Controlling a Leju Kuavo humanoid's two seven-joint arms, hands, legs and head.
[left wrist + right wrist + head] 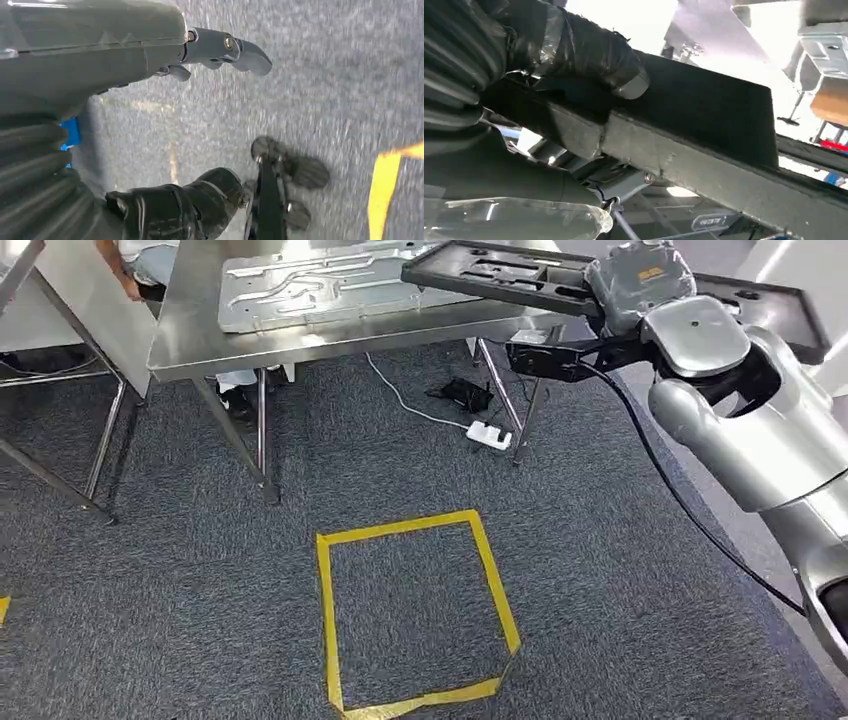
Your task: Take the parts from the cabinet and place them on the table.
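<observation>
Evenly lit from overhead in the head view; soft glare on the steel worktop (300,345), faint shadows under its legs on the carpet (400,620). Smeared with motion blur across the carpet in the left wrist view. Blown out white behind the dark part (704,110) in the right wrist view, with near surfaces underexposed and soft.

The right hand (640,280) holds a flat part (500,270) over the table's (200,340) right side. Another flat part (330,285) lies on the table. A tape square (415,610) lies on the floor (in front of the table).
</observation>
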